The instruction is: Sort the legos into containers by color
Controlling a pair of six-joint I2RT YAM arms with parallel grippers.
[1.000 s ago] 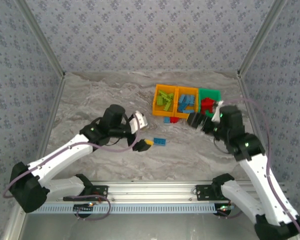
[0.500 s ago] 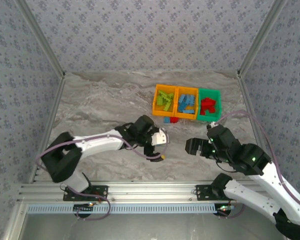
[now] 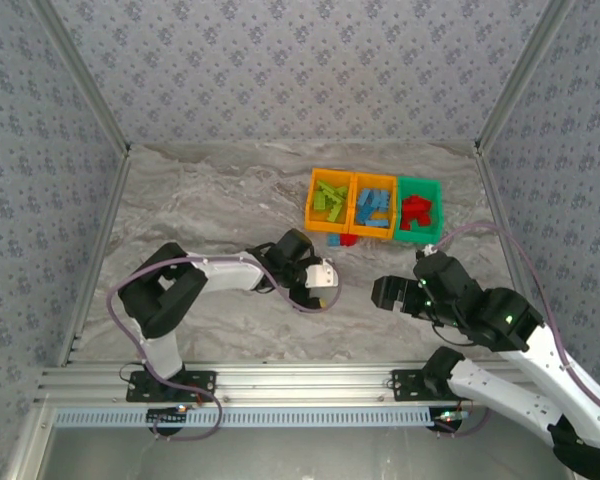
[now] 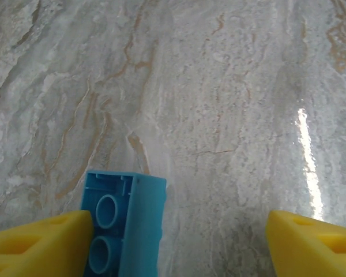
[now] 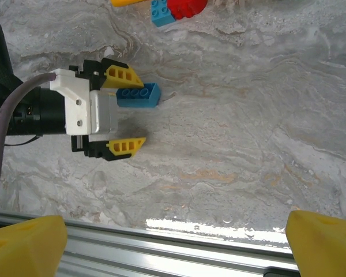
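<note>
A light blue lego [image 4: 127,222] lies on its side on the marble table, its hollow underside against my left gripper's [image 4: 176,245] left finger [image 4: 40,242]. A wide gap separates it from the right finger [image 4: 314,242], so the jaws stand open around it. The right wrist view shows that left gripper [image 5: 139,109] with the lego [image 5: 139,95] by its upper finger. In the top view my left gripper [image 3: 327,288] is low at mid-table. My right gripper [image 3: 380,292] hovers open and empty to its right. The containers hold sorted legos: orange bin [image 3: 314,200] green ones, orange bin [image 3: 373,185] blue, green bin [image 3: 418,184] red.
A loose red lego [image 3: 348,240] and a blue one [image 3: 333,240] lie just in front of the orange bins; the right wrist view also shows the blue one [image 5: 161,12] and the red one [image 5: 187,7]. An aluminium rail [image 5: 161,248] runs along the table's near edge.
My left gripper swung from the left over to the blue lego and dropped around it. My right gripper pulled back from the green bin straight toward the near edge, then held still.
</note>
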